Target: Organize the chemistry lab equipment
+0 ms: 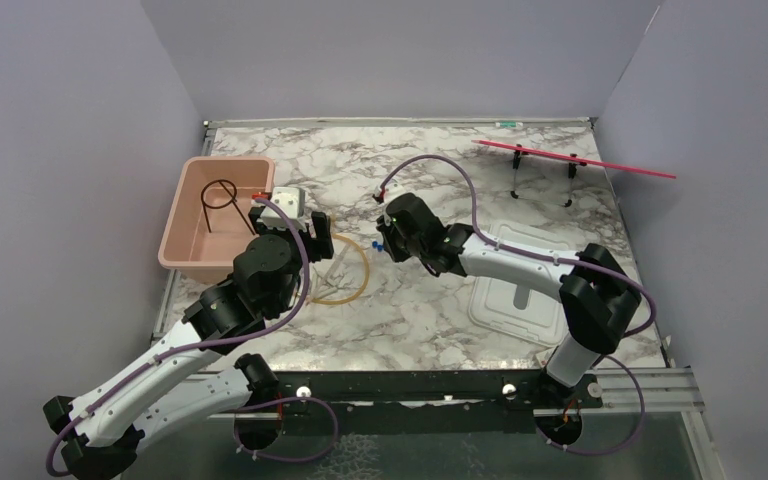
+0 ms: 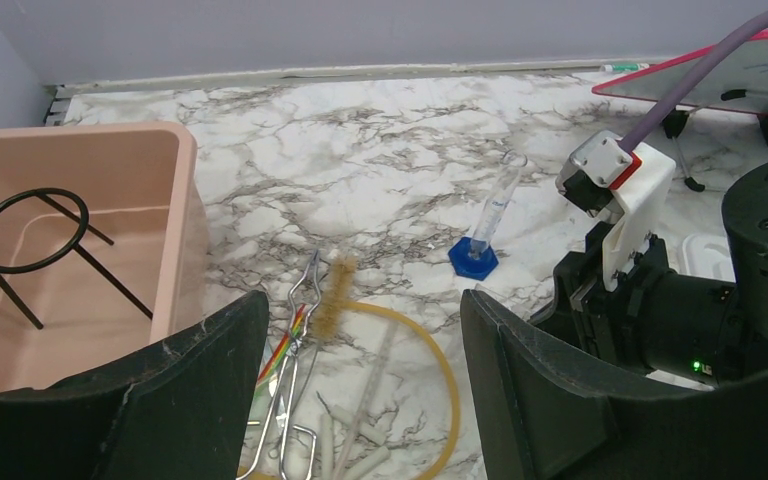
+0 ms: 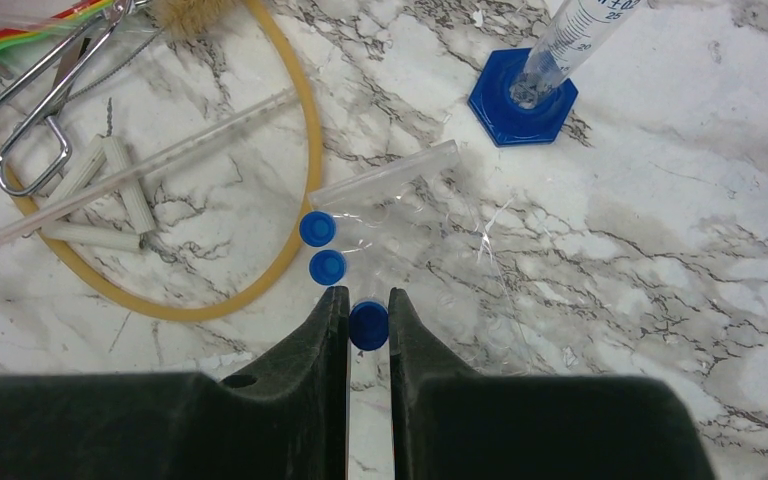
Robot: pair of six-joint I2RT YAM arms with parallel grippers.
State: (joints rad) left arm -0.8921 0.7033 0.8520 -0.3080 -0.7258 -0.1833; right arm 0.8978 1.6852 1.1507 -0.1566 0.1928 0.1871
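My right gripper [image 3: 368,300] is shut on the blue cap of a clear tube [image 3: 368,325], low over the marble. Two more blue-capped tubes [image 3: 317,228] lie just ahead of it, beside the amber tubing loop [image 3: 317,150]. The blue-based clear vial [image 3: 520,100] stands upright further ahead. Metal tongs [image 2: 290,370], a bristle brush [image 2: 338,300] and white sticks [image 3: 90,180] lie at and within the loop. My left gripper [image 2: 360,310] is open and empty above the loop. The black wire ring [image 2: 30,230] lies in the pink tub [image 2: 185,200].
A white lid [image 1: 520,290] lies at the right under my right arm. A red-topped stand [image 1: 570,160] is at the back right. A thin glass thermometer [image 3: 160,160] lies across the loop. The two grippers [image 1: 318,238] [image 1: 388,235] are close together mid-table.
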